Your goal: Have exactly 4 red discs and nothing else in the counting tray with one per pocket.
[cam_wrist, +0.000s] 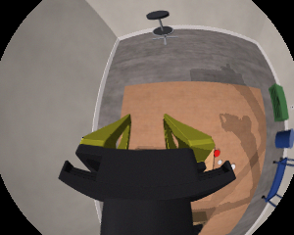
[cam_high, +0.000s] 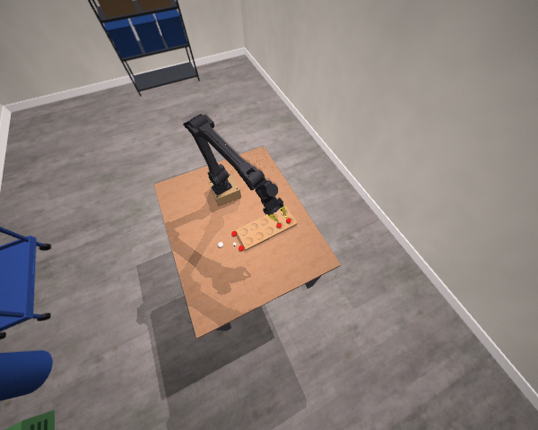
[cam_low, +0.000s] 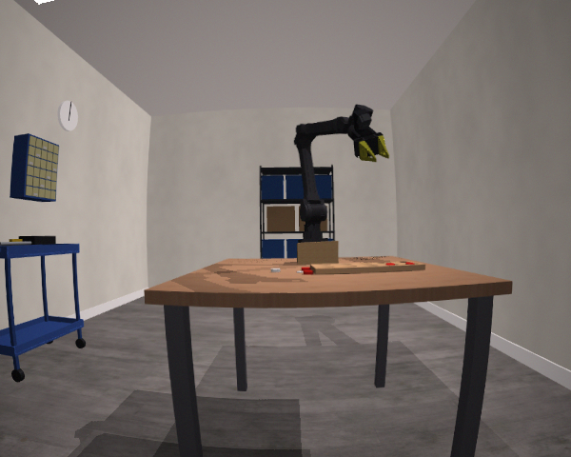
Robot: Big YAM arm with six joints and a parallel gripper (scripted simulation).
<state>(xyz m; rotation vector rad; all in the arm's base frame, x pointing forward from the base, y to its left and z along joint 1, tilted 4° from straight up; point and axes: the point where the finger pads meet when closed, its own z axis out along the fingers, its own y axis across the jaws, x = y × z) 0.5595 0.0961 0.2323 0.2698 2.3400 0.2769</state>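
Note:
The tan tray (cam_high: pixel 264 239) (cam_low: pixel 364 269) lies flat on the table. Two red discs sit in pockets at its right end, one (cam_high: pixel 279 226) (cam_low: pixel 390 264) beside the other (cam_high: pixel 289 220) (cam_low: pixel 409 263); the visible left pockets are empty. Two more red discs lie on the table by its left end: a rear one (cam_high: pixel 234 233) and a front one (cam_high: pixel 240 248) (cam_wrist: pixel 217 153). Whether they touch the tray is unclear. My gripper (cam_high: pixel 282 219) (cam_low: pixel 381 158) (cam_wrist: pixel 147 117) is partly open and empty, high above the tray's right end, tilted outward. In the top view it partly hides the rear right pockets.
A white disc (cam_high: pixel 220 245) (cam_low: pixel 275 269) (cam_wrist: pixel 233 166) and a smaller white piece (cam_high: pixel 234 244) (cam_wrist: pixel 220 162) lie left of the tray, the small one near the red discs. The arm's base block (cam_high: pixel 227 198) (cam_low: pixel 317 252) stands behind the tray.

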